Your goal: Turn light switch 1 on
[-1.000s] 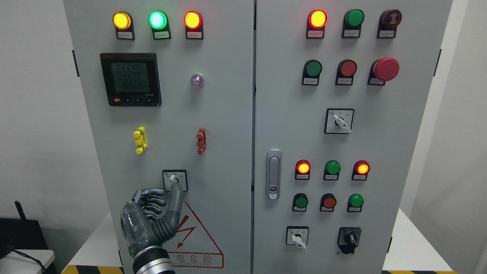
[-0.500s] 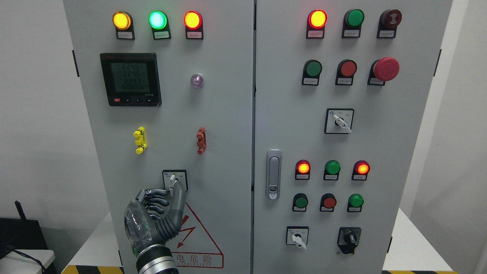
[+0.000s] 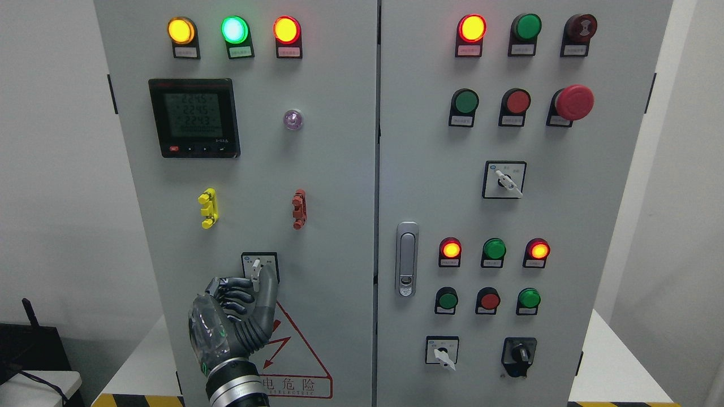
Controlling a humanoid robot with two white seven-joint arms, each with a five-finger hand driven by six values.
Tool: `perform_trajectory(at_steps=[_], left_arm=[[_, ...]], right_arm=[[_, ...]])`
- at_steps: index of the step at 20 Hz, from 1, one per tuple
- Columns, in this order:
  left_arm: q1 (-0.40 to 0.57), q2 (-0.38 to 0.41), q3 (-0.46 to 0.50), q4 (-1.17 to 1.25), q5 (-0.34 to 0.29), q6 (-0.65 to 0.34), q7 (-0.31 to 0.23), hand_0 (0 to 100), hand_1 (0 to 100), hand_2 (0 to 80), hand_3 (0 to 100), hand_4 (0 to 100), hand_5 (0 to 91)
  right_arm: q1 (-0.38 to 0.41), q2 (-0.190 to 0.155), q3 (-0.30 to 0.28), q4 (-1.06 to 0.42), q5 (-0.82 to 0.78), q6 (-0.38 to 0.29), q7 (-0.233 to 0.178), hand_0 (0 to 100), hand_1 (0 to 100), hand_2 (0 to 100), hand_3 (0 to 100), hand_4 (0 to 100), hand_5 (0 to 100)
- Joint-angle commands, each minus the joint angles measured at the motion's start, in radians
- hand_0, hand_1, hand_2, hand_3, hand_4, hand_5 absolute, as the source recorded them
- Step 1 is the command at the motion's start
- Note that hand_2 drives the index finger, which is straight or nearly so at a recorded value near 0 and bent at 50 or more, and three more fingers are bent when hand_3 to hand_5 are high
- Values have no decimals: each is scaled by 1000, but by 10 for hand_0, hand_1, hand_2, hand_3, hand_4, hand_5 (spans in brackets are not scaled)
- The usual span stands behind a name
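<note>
On the left cabinet door, low down, is a small rotary switch (image 3: 258,263) with a white lever pointing almost straight down. My left hand (image 3: 255,284) comes up from the bottom edge to it. The long grey digit (image 3: 269,291) stands against the lever's right side, and the curled fingers (image 3: 233,295) press in from its left. The lever's lower end sits pinched between them. The square plate's lower half is hidden behind the hand. My right arm does not show.
Above the switch are a yellow (image 3: 208,208) and a red clip (image 3: 298,209), a digital meter (image 3: 194,117) and three lit lamps. The right door (image 3: 565,226) carries a handle (image 3: 406,258), several buttons, lamps, rotary switches and a red mushroom stop button (image 3: 573,102).
My left hand has shifted slightly right. Its curled fingers have come in against the lever's left side, so the lever now sits between the digits instead of touching one tip.
</note>
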State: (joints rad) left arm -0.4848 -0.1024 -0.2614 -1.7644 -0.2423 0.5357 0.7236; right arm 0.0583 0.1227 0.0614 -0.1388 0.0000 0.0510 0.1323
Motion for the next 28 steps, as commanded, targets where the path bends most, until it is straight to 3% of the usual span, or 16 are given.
perform_trajectory(at_steps=[1,28], left_arm=[[-5,0,-10,14,2,0,-1,168,436,556,799,830,750],[-12,-2,-10,22,6,-2,7,232,405,558,803,833,748]], right_arm=[[0,0,0,-1,-17,0,4,120,389,0,0,0,0],[0,0,0,-1,-18,0,6,120,389,0,0,0,0]])
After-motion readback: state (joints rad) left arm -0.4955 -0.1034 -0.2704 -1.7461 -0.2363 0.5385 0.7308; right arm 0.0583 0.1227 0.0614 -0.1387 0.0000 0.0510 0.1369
